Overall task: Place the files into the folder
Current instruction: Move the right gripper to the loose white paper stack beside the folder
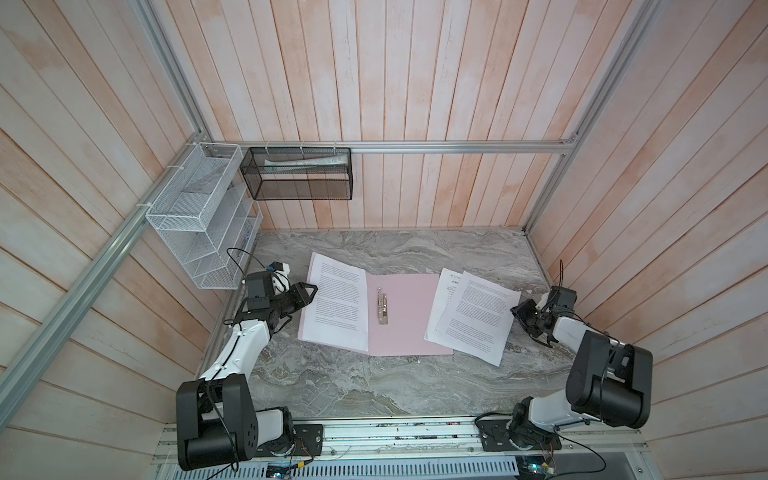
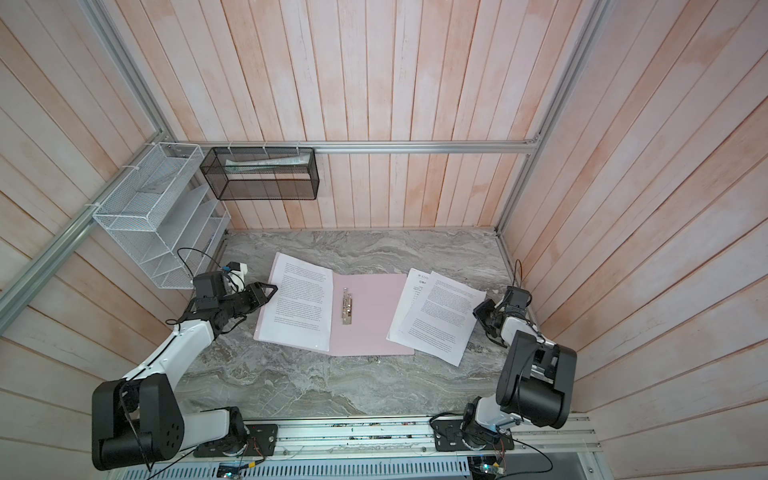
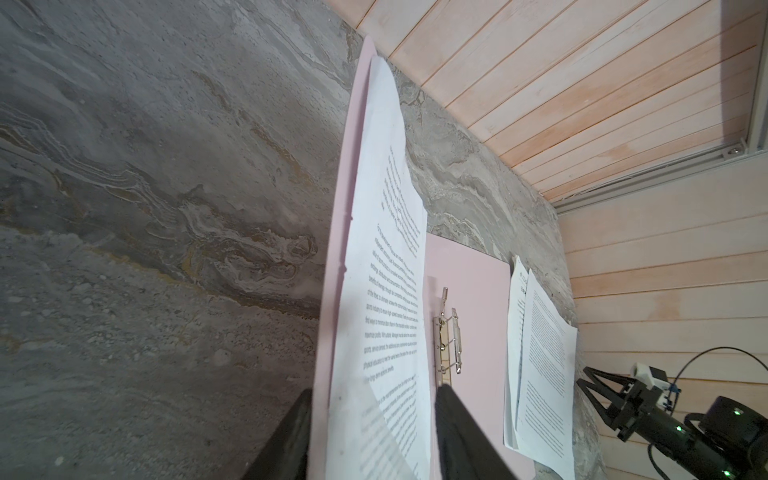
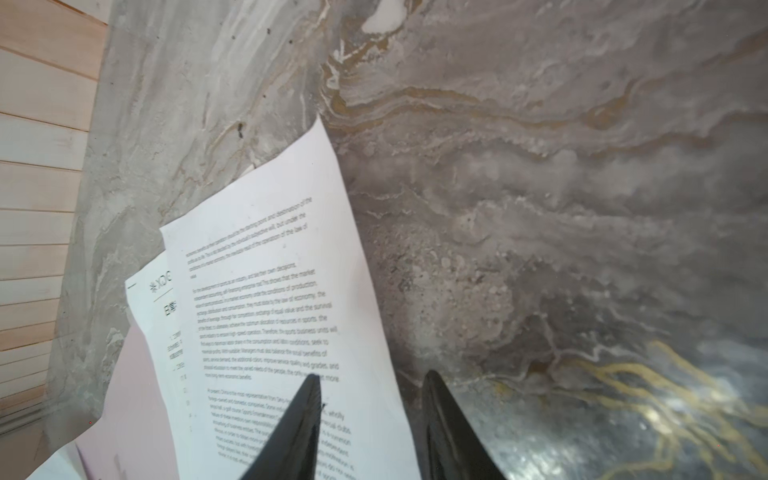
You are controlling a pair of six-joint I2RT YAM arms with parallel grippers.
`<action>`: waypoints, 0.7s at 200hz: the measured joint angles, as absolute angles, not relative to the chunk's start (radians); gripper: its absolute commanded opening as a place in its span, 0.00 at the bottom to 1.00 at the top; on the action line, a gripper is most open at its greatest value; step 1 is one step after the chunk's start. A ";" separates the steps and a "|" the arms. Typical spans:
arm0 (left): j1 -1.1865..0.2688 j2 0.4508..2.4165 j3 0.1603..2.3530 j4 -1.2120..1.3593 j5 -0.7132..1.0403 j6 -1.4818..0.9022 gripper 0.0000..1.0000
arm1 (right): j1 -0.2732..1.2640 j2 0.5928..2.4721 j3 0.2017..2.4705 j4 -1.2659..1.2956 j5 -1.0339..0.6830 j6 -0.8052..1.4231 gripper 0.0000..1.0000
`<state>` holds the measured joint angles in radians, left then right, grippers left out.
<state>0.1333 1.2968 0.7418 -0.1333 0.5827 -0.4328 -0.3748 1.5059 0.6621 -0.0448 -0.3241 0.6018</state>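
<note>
- Grey marbled worktop [image 1: 395, 382], pale plank walls [image 1: 415, 83] on three sides.
- Open mid-worktop, L flap raised at a slant: folder [image 1: 409, 324], clip [image 1: 382, 306] on its inner spine bare, no paper under it.
- Two lots of files: single sheet [image 1: 336, 303] on the folder's L flap, toward the worktop's L edge; overlapping pair [image 1: 473, 320] toward the R edge, just an inner strip over the R flap, the rest on bare stone (logo sheet [image 1: 446, 286] underneath).
- At the single sheet's outer edge: left gripper [image 1: 311, 292], jaws apart, clamped on nothing; flap and sheet edge showing in the gap in the left wrist view.
- At the pair's outer edge: right gripper [image 1: 516, 312], jaws apart too, empty; in the right wrist view one finger [image 4: 291, 436] over print, the other over stone.
- Step in hand, prob.: getting the R pair fully onto the R flap.
- Best done low: catch both sheets together at the outer edge, slide toward the spine w/o lifting high; thin paper, likely to buckle or fan out with only the top one caught.
- Square the pair to the flap before letting go; stop short of the clip to avoid a snag.
- If poss., keep the left gripper steadying the L flap, to stop the folder skating on smooth stone.
</note>
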 measured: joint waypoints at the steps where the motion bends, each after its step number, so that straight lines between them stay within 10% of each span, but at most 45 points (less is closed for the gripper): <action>1: 0.134 1.297 0.742 -0.133 0.583 -0.434 0.48 | -0.376 1.509 0.662 -0.044 -0.324 0.601 0.39; 140: 0.138 1.301 0.740 -0.097 0.620 -0.456 0.45 | -0.449 1.640 0.488 0.451 -0.616 0.722 0.28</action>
<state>0.1375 1.3014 0.7403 -0.0971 0.6205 -0.4564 -0.4488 1.6402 0.4877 0.4515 -0.6163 0.7223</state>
